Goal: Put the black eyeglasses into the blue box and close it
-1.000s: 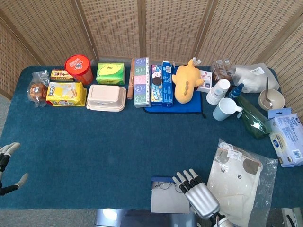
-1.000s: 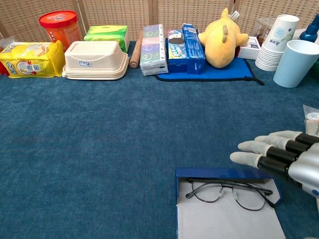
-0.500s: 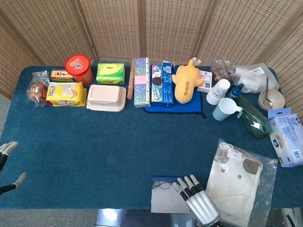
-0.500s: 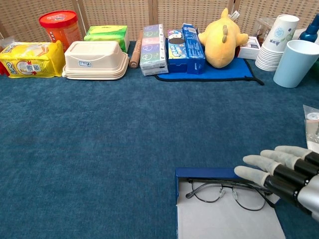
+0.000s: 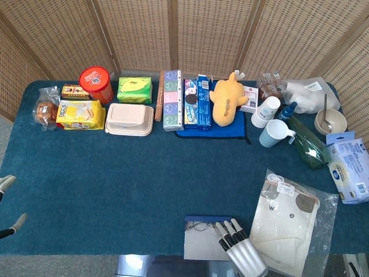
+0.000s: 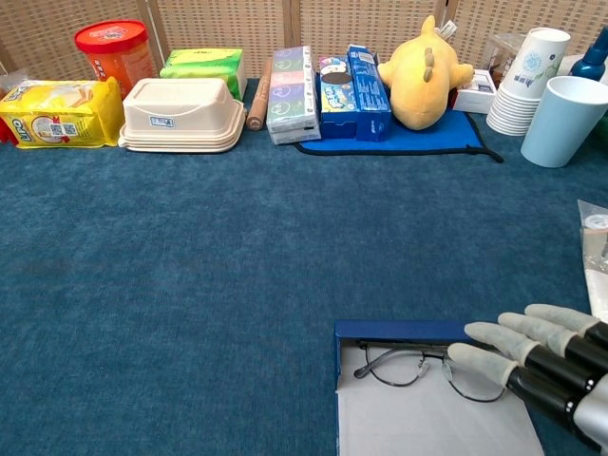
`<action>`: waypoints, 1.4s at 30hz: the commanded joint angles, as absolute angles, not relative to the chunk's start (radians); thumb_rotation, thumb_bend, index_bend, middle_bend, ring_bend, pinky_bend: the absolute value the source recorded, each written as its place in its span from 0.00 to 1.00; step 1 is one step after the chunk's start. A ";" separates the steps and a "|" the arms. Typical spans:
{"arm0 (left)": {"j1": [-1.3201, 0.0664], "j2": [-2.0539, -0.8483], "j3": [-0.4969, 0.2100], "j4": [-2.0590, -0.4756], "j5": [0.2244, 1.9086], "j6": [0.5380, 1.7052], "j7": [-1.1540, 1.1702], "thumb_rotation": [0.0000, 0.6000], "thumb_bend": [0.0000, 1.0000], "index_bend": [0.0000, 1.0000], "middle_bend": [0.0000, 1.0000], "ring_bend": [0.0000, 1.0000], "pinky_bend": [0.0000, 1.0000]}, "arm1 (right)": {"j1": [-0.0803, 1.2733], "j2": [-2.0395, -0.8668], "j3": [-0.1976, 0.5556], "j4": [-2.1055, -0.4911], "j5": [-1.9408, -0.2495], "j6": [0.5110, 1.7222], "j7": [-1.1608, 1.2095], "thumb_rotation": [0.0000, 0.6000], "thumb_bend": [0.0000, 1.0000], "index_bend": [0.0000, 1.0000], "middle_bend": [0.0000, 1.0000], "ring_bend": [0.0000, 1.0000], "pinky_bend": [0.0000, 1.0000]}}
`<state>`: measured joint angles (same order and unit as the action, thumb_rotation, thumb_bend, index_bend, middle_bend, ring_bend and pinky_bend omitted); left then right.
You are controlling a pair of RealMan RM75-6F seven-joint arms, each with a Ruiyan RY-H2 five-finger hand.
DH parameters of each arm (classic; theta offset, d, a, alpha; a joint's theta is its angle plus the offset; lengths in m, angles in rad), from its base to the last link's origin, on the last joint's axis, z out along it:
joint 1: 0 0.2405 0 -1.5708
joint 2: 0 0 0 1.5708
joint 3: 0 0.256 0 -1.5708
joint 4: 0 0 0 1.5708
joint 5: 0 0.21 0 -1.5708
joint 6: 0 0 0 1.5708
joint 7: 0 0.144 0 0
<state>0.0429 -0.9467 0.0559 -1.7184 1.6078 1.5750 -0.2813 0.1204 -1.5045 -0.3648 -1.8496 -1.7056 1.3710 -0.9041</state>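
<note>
The blue box [image 6: 399, 331] lies open at the table's near edge, its grey inside facing up; the head view shows it as well [image 5: 199, 245]. The black eyeglasses [image 6: 408, 366] rest inside it, along the far wall, folded [image 5: 202, 226]. My right hand [image 6: 546, 366] hovers low over the box's right end, fingers stretched forward and holding nothing; its fingertips [image 6: 470, 356] overlap the right lens. In the head view the right hand [image 5: 239, 251] sits at the bottom edge. My left hand [image 5: 6, 183] shows only fingertips at the far left edge, spread and empty.
A plastic bag with folded cloth [image 5: 288, 216] lies right of the box. Along the back stand a beige lunch box [image 6: 180, 114], snack packs [image 6: 52, 114], a yellow plush [image 6: 423, 71] on a blue mat, and cups [image 6: 560, 119].
My right hand has drawn back toward the near edge and lower over the box. The left hand has slid further left, almost out of the head view. The glasses and box have not moved.
</note>
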 commanded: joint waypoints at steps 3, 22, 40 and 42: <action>0.048 -0.940 0.056 -1.722 1.611 1.585 -0.279 0.98 0.28 0.06 0.10 0.07 0.00 | 0.106 -1.519 -0.349 -1.808 -1.725 1.359 -0.869 0.85 0.15 0.00 0.00 0.00 0.08; 0.060 -0.928 0.055 -1.738 1.616 1.611 -0.269 0.98 0.28 0.06 0.10 0.07 0.00 | 0.088 -1.580 -0.299 -1.656 -1.791 1.320 -0.737 0.85 0.15 0.00 0.00 0.00 0.05; 0.071 -0.925 0.055 -1.735 1.621 1.630 -0.278 0.98 0.28 0.06 0.10 0.07 0.00 | 0.086 -1.610 -0.263 -1.605 -1.829 1.319 -0.654 0.86 0.14 0.00 0.00 0.00 0.05; 0.071 -0.925 0.055 -1.734 1.621 1.630 -0.280 0.97 0.28 0.06 0.10 0.07 0.00 | 0.086 -1.607 -0.262 -1.614 -1.833 1.319 -0.658 0.86 0.14 0.00 0.00 0.00 0.05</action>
